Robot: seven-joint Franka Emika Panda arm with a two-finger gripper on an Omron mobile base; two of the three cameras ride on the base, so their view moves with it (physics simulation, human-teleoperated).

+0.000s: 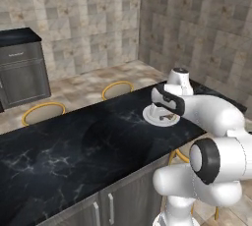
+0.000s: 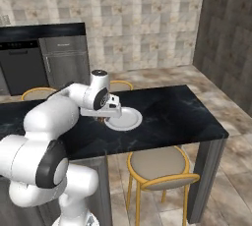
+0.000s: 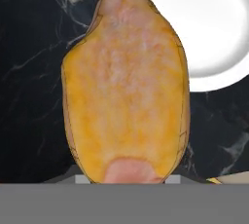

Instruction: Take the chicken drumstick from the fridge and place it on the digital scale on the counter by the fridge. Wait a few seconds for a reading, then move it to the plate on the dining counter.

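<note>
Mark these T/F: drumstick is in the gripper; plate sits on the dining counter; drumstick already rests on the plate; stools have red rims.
1. The drumstick is in the gripper: true.
2. The plate sits on the dining counter: true.
3. The drumstick rests on the plate: false, it is held at the plate's edge, not yet laid down.
4. The stools have red rims: false, yellow.

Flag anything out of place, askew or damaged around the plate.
Nothing stands out. The plate lies flat and whole on the dining counter, and the chicken drumstick sits in the tool over the plate's edge. No spill shows on the marble.
</note>
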